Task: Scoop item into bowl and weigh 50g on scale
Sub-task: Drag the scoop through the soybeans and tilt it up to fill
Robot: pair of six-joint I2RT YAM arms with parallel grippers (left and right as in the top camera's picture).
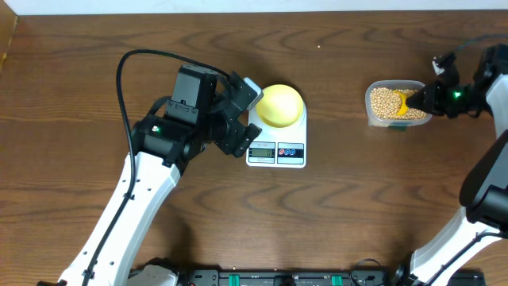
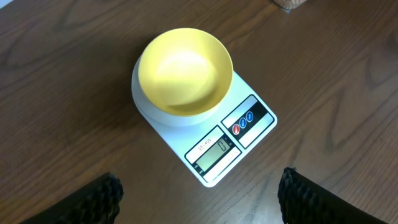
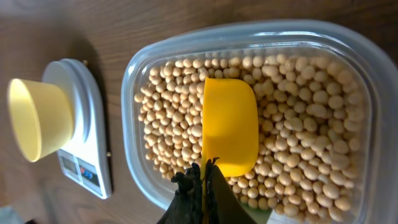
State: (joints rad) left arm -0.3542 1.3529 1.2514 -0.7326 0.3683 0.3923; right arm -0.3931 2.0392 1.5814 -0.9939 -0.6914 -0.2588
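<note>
Starting closest in, from the right wrist cam: the right gripper [image 3: 202,177] is pinched tight on the handle of the bright yellow scoop [image 3: 230,124]. The scoop is down in the beans [image 3: 298,112], inside the clear plastic tub [image 3: 261,31]. I can't see any beans on the yellow face of the scoop, so I'd call it not loaded yet.

Further out, well apart from the tub, there's the white scale [image 3: 93,124] with the pale yellow bowl [image 3: 37,118] sitting on its round platform. The left wrist view looks straight down into the bowl and it's totally empty, 0 beans in it. The display has something on it, but it's too small for me to read.

The left gripper [image 2: 200,199] hangs over the near side of the scale with its fingers spread wide, holding nothing.

So progress-wise, I'd say the setup is done and the bowl is parked on the scale. What's left is basically everything: load the scoop, carry it over, tip it in, and repeat till it hits 50g.
</note>
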